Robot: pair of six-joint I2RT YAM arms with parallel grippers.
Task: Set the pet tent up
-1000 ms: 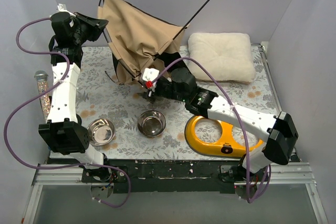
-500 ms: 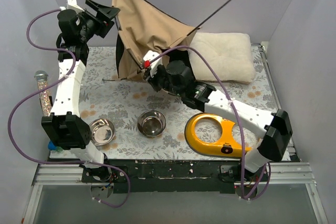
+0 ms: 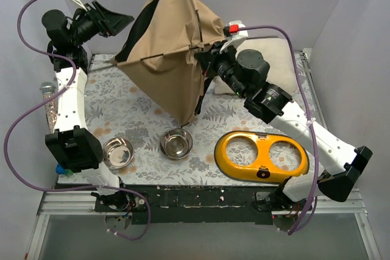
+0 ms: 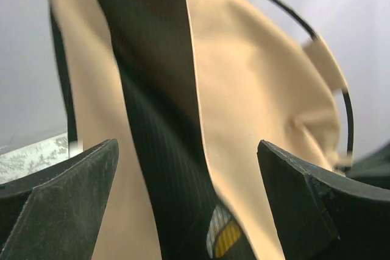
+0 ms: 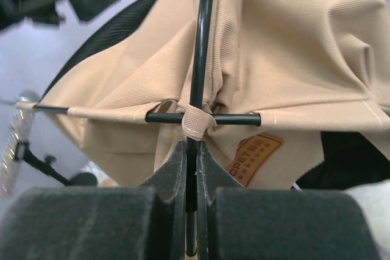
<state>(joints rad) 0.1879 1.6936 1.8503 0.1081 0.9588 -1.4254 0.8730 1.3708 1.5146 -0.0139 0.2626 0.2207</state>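
The pet tent [image 3: 170, 47] hangs lifted at the back middle, a tan fabric pyramid with black lining, its lower corner drooping toward the table. My right gripper [image 3: 206, 58] is shut on a thin black rod [image 5: 202, 41] just below where two rods cross under a fabric loop [image 5: 196, 121]; a tan label [image 5: 255, 159] is sewn beside it. My left gripper [image 3: 122, 19] is raised at the back left, open, a short way from the tent's left edge. In the left wrist view the wide-apart fingers [image 4: 61, 187] frame the tent's tan panel [image 4: 256, 89] and black lining [image 4: 152, 89], touching neither.
A cream fluffy cushion [image 3: 286, 59] lies at the back right, partly behind my right arm. A yellow two-hole bowl stand [image 3: 262, 156] sits front right. Two steel bowls [image 3: 177, 142] [image 3: 117, 152] stand near the front. A tube [image 3: 47, 92] lies off the left edge.
My left gripper opened, let go of the tent and rose a little. My right gripper shut on the rod and swung up and right, raising and spreading the tent.
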